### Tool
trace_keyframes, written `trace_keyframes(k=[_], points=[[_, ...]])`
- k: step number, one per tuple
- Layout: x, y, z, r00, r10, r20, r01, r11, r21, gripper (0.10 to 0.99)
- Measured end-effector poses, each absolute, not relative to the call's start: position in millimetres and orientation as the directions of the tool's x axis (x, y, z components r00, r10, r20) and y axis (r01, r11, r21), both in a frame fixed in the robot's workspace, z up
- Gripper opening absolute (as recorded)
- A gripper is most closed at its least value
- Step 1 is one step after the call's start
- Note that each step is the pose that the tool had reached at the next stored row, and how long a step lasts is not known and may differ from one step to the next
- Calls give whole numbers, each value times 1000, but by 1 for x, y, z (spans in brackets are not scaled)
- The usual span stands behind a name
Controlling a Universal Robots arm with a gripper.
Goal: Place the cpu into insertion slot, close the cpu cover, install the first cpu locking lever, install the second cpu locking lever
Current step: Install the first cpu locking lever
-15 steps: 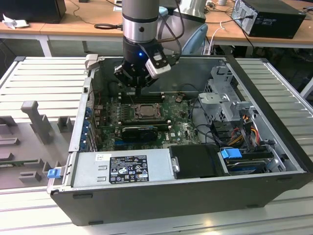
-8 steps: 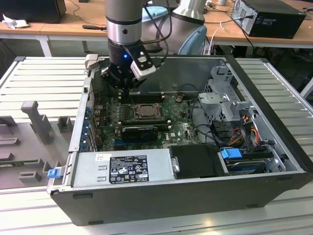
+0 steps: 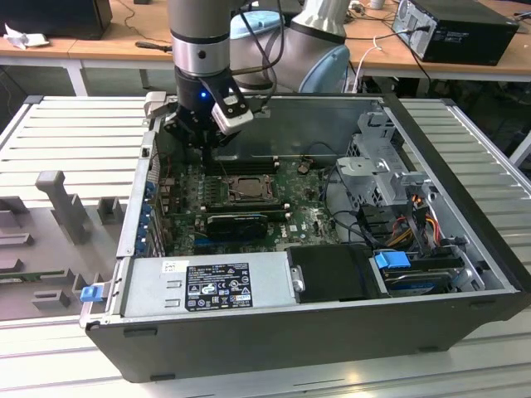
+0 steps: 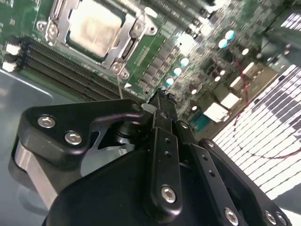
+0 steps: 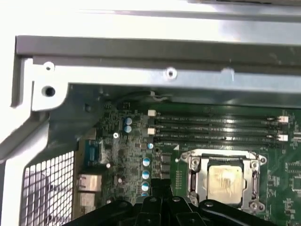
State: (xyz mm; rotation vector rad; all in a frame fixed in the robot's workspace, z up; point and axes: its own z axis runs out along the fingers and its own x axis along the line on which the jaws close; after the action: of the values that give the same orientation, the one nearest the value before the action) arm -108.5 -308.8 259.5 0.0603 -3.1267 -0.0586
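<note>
**Inspector:** Where is the cpu (image 5: 227,181)?

**Assistant:** It is seated in the insertion slot (image 5: 192,175). Its pale top shows through the window of the cpu cover (image 5: 224,157), which lies flat over it. I judge placing and closing done, so the lever work is the step in hand (whether either lever is latched, I cannot tell).

**Inspector:** And the hand (image 4: 161,97)?

**Assistant:** Clenched, fingertips together on nothing. It hangs over the memory slots (image 4: 56,66), just beside the insertion slot and apart from the cover. In my judgement a lever calls for a fine, low approach, since the parts there sit crowded.

**Inspector:** Surroundings?

**Assistant:** An open computer case (image 3: 448,274) lies on its side on a ribbed grey bench (image 3: 75,133). Behind stand wooden benches (image 3: 108,48) and another computer (image 3: 456,29).
</note>
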Motion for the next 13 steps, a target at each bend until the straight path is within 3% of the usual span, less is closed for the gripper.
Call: trace_keyframes(k=[13], points=[[-101,-286,256,-999,-40,12,-40,998,41,106]])
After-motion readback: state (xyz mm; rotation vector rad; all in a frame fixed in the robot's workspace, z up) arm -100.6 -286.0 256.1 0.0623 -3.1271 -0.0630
